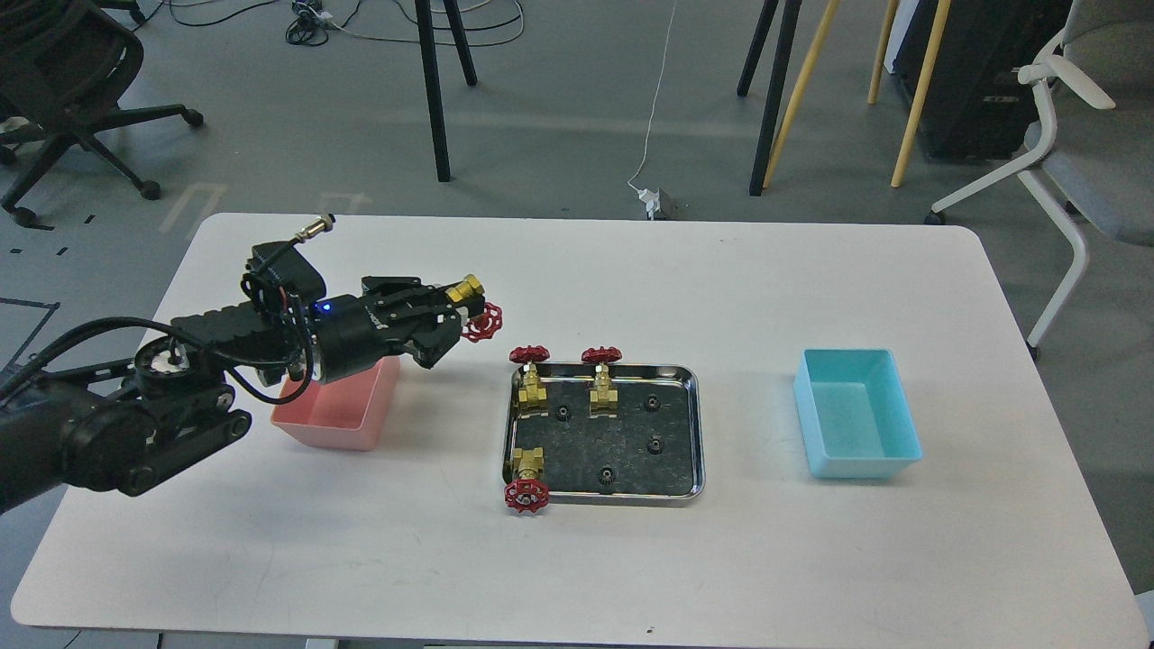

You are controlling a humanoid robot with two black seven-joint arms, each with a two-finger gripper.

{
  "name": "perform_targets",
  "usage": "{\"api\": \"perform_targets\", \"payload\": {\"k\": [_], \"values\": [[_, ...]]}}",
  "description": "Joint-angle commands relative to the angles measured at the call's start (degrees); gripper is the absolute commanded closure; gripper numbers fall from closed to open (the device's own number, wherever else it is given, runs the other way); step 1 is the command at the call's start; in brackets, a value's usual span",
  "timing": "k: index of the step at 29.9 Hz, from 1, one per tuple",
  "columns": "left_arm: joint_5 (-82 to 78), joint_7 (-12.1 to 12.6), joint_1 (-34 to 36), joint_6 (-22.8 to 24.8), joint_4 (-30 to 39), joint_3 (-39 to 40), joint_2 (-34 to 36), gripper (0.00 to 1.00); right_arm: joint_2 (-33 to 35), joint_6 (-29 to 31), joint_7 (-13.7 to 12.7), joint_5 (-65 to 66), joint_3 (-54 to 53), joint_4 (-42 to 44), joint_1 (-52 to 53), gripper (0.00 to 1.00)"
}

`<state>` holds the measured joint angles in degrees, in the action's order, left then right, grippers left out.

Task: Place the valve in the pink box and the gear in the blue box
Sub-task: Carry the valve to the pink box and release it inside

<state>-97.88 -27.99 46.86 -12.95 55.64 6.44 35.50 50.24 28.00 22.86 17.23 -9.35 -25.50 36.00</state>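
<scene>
Left gripper pinches the valve in the air, just right of the pink box (red wheel pointing right). Three more valves and four black sockets sit in the steel tray. The blue box stands far right.

White table carries pink box, steel tray, blue box.
</scene>
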Motion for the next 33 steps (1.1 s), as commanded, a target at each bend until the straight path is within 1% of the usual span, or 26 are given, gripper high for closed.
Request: {"api": "perform_targets", "payload": {"k": [1,5,10,13,18,24,30,32,33], "values": [[0.4,0.0,-0.5,0.1,0.1,-0.1,4.1,0.72,-0.6,0.0,0.0,0.0,0.0,0.1,0.0,0.01],[0.6,0.0,-1.6,-0.2,-0.4,-0.1,6.8,0.72,-0.6,0.0,0.0,0.0,0.0,0.2,0.4,0.01],[0.7,0.0,-4.1,-0.5,-0.9,-0.2,7.6,0.72,-0.7,0.0,-0.1,0.1,0.0,0.2,1.3,0.01],[0.8,0.0,-6.1,-0.8,-2.2,-0.2,7.4,0.72,-0.8,0.0,-0.3,0.2,0.1,0.2,1.7,0.01],[0.8,0.0,-7.2,-3.4,-6.6,-0.2,6.6,0.72,-0.7,0.0,-0.3,0.2,0.1,0.2,2.3,0.01],[0.9,0.0,-8.3,-4.5,-8.4,-0.2,6.5,0.71,-0.7,0.0,-0.3,0.3,0.1,0.2,2.4,0.01],[2.5,0.0,-10.7,-5.0,-8.4,-0.3,6.3,0.68,-0.7,0.0,-0.3,0.3,0.1,0.2,2.5,0.01],[3.4,0.0,-11.3,-5.0,-8.4,-0.2,5.4,0.66,-0.7,0.0,-0.3,0.3,0.1,0.2,2.5,0.01],[3.9,0.0,-11.3,-5.0,-8.4,-0.2,4.7,0.63,-0.7,0.0,-0.3,0.3,0.1,0.2,2.5,0.01]]}}
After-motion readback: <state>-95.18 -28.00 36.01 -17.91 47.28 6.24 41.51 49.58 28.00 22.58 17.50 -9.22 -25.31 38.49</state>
